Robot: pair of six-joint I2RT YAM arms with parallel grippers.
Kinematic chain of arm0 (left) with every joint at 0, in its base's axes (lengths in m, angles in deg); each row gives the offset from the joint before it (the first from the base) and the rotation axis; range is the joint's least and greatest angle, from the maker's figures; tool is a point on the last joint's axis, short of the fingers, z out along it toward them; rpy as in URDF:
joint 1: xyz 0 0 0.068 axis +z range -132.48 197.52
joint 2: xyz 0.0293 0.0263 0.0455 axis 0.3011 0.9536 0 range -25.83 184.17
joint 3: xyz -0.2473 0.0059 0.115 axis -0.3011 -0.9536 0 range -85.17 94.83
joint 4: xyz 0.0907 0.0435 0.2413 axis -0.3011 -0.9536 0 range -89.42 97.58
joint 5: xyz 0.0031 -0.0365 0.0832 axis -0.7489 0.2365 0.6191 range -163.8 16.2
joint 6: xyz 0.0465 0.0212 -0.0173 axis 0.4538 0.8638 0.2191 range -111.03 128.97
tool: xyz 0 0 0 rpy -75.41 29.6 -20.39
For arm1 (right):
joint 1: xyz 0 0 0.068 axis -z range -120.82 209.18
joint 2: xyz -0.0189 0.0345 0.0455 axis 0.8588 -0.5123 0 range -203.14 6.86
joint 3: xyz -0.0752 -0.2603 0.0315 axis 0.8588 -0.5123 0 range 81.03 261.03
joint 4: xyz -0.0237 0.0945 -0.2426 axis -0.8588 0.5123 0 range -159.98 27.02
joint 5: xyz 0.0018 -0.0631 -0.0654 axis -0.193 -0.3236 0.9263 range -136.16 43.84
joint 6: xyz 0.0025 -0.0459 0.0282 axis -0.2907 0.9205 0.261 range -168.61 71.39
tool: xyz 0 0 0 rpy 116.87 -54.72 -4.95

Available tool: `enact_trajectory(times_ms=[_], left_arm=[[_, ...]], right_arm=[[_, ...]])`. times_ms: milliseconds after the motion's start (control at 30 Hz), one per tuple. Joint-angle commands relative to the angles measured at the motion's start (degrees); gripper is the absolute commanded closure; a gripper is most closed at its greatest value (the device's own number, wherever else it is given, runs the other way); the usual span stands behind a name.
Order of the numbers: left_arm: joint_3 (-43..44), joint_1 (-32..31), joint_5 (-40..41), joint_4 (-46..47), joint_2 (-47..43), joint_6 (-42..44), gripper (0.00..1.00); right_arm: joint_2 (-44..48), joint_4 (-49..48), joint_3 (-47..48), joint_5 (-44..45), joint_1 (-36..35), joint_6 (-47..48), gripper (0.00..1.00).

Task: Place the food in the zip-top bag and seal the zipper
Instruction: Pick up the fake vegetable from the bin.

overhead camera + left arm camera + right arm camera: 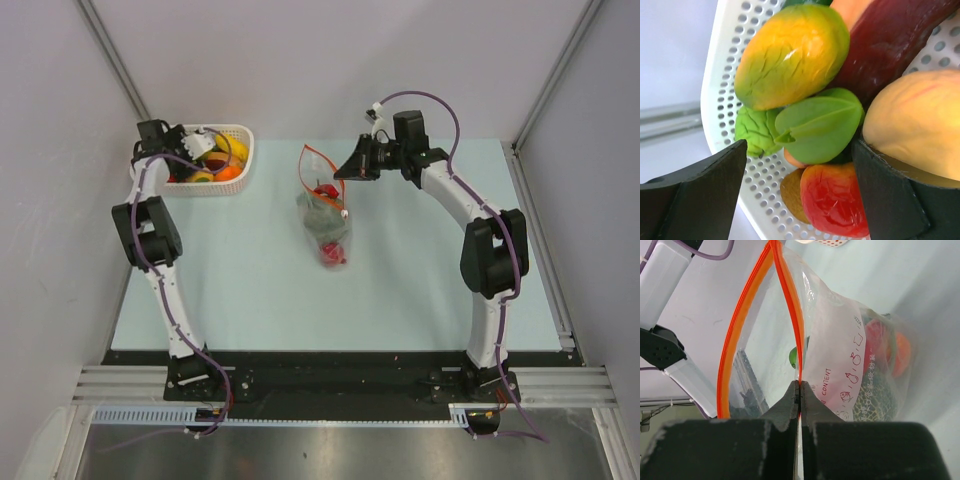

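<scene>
Clear crinkly plastic zip-top bag point(322, 215): straight out in front of R gripper point(800, 405), mouth toward it, closed end away and apparently resting on pale blue table point(250, 280). Thin orange-red plastic zipper strip point(788, 300): one lip nipped btwn R fingertips point(782, 407), pressed tight together on it; other lip bowed off sideways, so mouth gaping.

Already inside, beyond R fingertips: small glossy toy food, i.e. red piece point(875, 340), orange piece point(902, 352), green knobbly one nearer. Anything more not told apart thru the film.

Handling, as a guess: film light, floppy, slippery, no shape of its own; prob. sags shut if let go. Strip the only stiff part, so best grip there. For sealing, likely pinch both lips together at one end & run along.

Rest of food: in white perforated plastic basket point(725, 75), right at L gripper point(799, 150). L fingers point(695, 195) spread wide, nothing gripped. Plump ridged green piece point(820, 127) btwn them, yellow-green mango-like fruit point(790, 55) just beyond, pale peach-coloured fruit point(920, 130) against one finger, red fruit point(832, 200) nearer the palm. Prob. hard, smooth, light, rounded: apt to squirt out of a pinch, so take across the widest part, not a tip.

Overhead: basket well apart from bag.
</scene>
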Motion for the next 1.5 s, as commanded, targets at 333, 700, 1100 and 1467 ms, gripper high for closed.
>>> enact_trajectory(times_ms=[333,700,1100,1467], left_arm=[[-2.54,-0.87,-2.67,10.11,0.35,-2.02,0.49],[-8.35,-0.52,-5.57,12.49,-6.85,-5.54,0.75],[-12.66,-0.44,-5.22,14.96,-16.17,-14.50,0.86],[-13.01,-5.08,-20.94,10.03,-29.70,-47.85,0.93]], right_arm=[[-0.43,-2.04,2.59,0.11,0.26,-0.49,1.00],[-0.60,-2.31,2.77,-0.42,0.44,-0.40,1.00],[-0.08,-2.04,2.59,-0.94,0.79,-0.14,1.00],[-0.25,-3.01,3.03,-1.30,0.35,-0.93,1.00]])
